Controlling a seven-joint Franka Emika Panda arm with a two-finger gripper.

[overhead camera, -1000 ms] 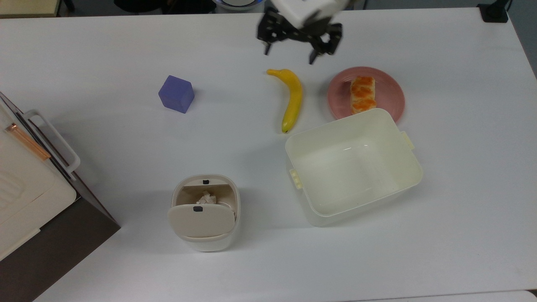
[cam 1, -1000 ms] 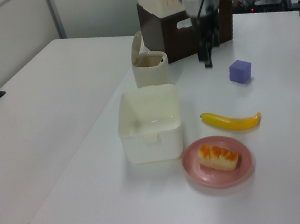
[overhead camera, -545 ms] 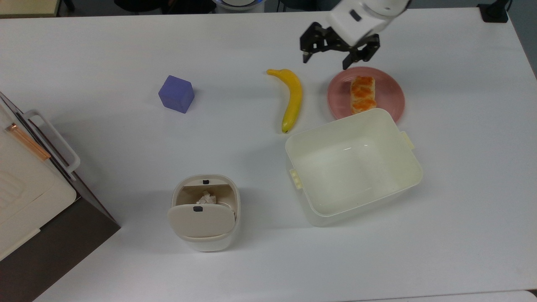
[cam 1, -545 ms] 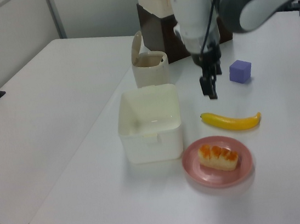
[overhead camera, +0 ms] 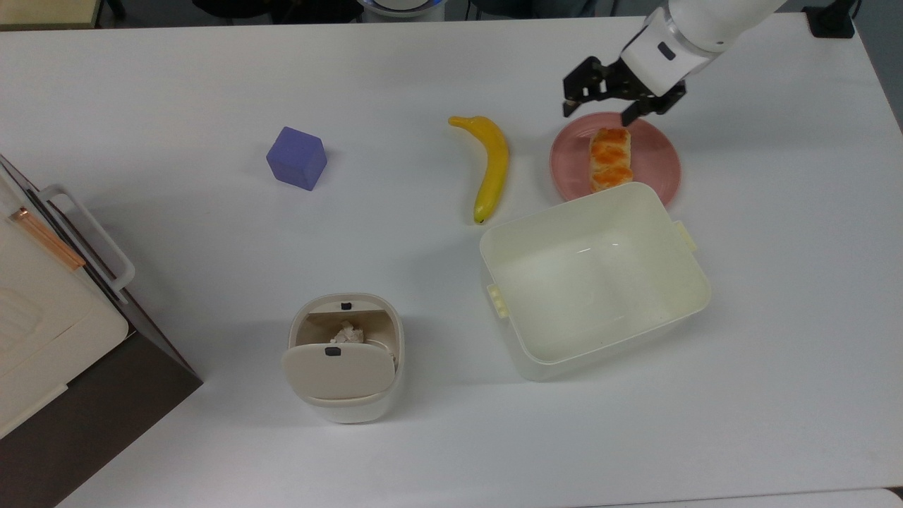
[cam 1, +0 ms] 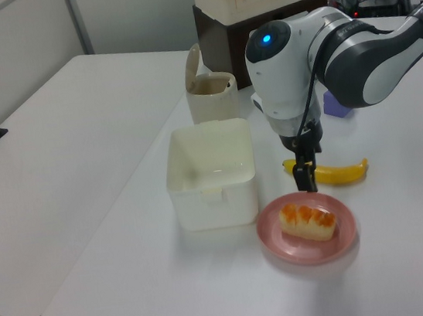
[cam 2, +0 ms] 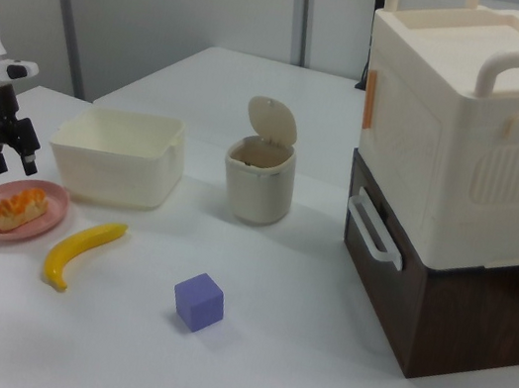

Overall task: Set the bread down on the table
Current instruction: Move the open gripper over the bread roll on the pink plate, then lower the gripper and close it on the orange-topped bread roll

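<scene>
The bread (overhead camera: 609, 159), an oblong bun with an orange-toasted top and pale sides, lies on the pink plate (overhead camera: 656, 159). The gripper (overhead camera: 601, 110) hovers above it, fingers spread. White table (overhead camera: 776, 212) lies bare toward the top view's right.

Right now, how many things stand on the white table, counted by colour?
Purple: 1, the cube
Yellow: 1, the banana
Pink: 1, the plate, with the bread on it
Cream: 3, the tub, the bin, the box
Total: 6

My large white table (overhead camera: 176, 77) is carrying a round pink plate (overhead camera: 656, 152), long yellow banana (overhead camera: 493, 166), purple cube (overhead camera: 297, 158), cream open box (overhead camera: 594, 279) and small lidded bin (overhead camera: 346, 358).
</scene>
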